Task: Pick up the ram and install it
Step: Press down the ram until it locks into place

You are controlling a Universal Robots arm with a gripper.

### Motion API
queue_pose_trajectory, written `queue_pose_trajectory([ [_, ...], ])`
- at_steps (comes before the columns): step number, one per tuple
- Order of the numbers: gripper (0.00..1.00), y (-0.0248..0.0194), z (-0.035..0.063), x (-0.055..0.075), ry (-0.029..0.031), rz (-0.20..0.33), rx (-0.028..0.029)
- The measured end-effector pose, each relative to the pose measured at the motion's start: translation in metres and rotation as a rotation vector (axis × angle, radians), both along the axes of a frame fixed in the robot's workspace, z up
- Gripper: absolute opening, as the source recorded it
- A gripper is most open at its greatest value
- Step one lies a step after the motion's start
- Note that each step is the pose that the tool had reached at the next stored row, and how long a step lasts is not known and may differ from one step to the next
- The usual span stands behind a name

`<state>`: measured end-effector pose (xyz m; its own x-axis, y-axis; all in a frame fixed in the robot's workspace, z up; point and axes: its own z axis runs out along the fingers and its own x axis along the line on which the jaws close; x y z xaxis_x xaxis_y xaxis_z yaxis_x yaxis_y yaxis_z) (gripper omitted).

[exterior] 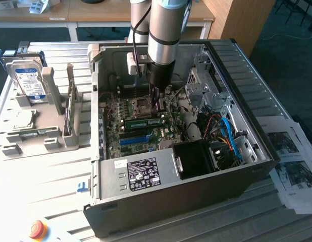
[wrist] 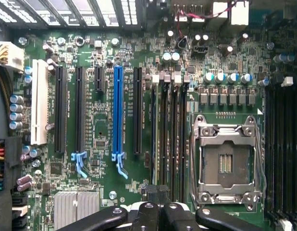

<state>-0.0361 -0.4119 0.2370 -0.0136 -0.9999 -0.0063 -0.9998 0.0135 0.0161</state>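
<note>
The gripper (exterior: 157, 108) is hanging low inside the open computer case (exterior: 247, 70), and its jaws are closed tight with nothing between them. The ram (exterior: 142, 122) is lying as a green stick in a slot on the motherboard (wrist: 100, 125), just beside the jaws. Pushing it straight down and evenly looks like the best way to do well here. The empty processor socket (wrist: 228, 163) is sitting close by. Loose cables (exterior: 226, 133) are crowding the case's right side.
</note>
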Motion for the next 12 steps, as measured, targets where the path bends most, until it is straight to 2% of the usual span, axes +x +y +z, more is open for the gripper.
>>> queue_pose_trajectory([
  [12,0.1,0.0,-0.0001,-0.014,0.0,0.0,-0.0001],
])
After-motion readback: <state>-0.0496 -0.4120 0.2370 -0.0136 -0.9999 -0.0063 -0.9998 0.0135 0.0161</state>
